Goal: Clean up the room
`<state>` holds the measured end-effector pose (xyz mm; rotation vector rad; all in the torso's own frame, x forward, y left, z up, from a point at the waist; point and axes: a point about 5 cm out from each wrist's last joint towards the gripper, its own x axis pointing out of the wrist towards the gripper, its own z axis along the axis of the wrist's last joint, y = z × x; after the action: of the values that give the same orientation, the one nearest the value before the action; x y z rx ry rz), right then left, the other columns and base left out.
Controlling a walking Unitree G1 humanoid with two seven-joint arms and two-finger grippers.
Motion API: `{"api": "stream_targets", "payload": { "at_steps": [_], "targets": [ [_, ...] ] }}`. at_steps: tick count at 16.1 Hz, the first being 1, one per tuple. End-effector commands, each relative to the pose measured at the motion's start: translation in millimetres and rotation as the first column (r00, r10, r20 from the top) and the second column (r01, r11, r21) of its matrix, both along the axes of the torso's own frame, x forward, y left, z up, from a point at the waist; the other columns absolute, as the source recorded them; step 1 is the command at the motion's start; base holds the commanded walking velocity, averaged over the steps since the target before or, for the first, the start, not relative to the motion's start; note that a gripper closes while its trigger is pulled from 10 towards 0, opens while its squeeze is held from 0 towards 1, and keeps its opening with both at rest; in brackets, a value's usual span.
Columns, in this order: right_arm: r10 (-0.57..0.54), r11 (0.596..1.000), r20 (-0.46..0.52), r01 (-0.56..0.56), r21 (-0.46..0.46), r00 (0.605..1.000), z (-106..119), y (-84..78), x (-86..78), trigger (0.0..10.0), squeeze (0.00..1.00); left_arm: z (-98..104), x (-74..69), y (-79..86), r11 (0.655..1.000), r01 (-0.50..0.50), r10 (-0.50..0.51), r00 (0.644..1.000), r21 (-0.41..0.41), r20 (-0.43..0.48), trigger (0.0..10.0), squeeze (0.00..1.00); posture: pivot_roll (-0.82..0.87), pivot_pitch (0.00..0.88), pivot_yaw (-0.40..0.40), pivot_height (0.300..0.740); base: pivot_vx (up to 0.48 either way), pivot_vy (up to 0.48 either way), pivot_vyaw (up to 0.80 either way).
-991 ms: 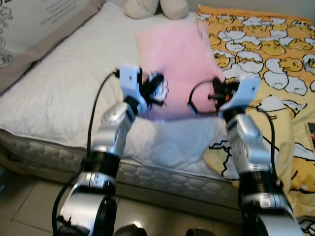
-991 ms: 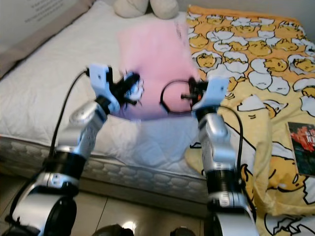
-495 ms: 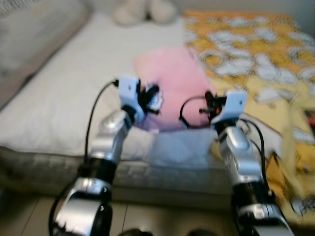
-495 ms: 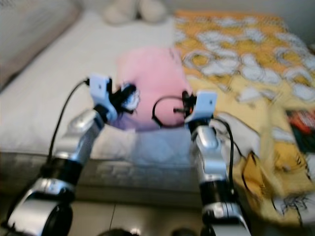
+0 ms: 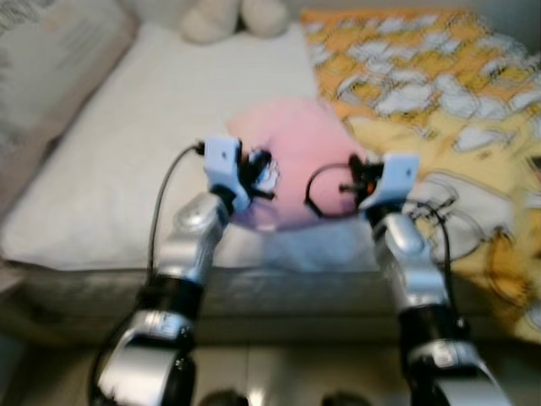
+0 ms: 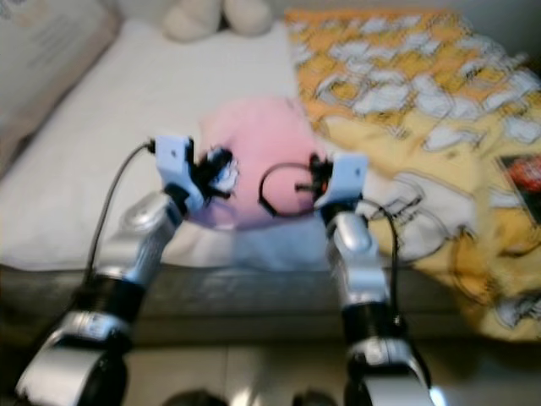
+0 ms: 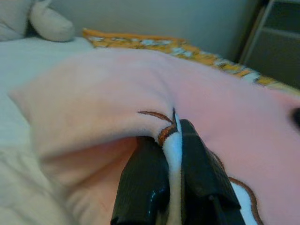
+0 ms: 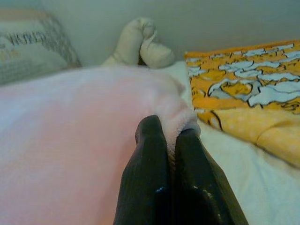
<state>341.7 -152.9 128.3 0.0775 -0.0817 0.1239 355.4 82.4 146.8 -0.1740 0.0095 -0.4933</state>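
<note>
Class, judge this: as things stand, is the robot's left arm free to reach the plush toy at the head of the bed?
Probably not. The left pincer is shut on the pink pillow, as is the right pincer. The plush toy lies far up the mattress, well beyond the arm.

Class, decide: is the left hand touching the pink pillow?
Touching. The left wrist view shows the left hand with both black fingers pinching a fold of the pink pillow.

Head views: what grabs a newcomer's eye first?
The pink pillow, bunched above the white mattress near its front edge, pinched at its near corners by the left tool and right tool. Next, the yellow duck-print quilt covering the bed's right side, and a cream plush toy at the far end.
</note>
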Motion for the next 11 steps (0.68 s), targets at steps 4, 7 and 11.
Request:
{"api": "stream_targets", "payload": {
  "at_steps": [4, 7, 11],
  "targets": [
    [-0.025, 1.0, 0.034, 0.025, 0.012, 0.999, 6.3, -3.5, 3.3, 10.0, 0.0, 5.4, 0.3, 8.8, 0.999, -0.038, 0.038, 0.999, 0.015, 0.033, 10.0, 0.0, -0.1, 0.0, 0.035, 0.74, 0.0, 0.48, 0.0],
    [-0.021, 1.0, 0.037, 0.02, 0.008, 0.999, 5.0, -2.3, 3.0, 10.0, 0.0, 6.3, 1.0, 11.5, 0.999, -0.046, 0.046, 0.998, 0.021, 0.036, 10.0, 0.0, -0.09, 0.0, 0.036, 0.74, 0.0, 0.48, 0.0],
    [-0.01, 1.0, 0.028, 0.009, 0.006, 1.0, 2.3, -0.3, 3.3, 10.0, 0.0, 6.6, 1.6, 12.2, 0.998, -0.058, 0.057, 0.998, 0.019, 0.034, 10.0, 0.0, -0.09, 0.0, 0.031, 0.74, 0.0, 0.48, 0.0]
  ]
}}
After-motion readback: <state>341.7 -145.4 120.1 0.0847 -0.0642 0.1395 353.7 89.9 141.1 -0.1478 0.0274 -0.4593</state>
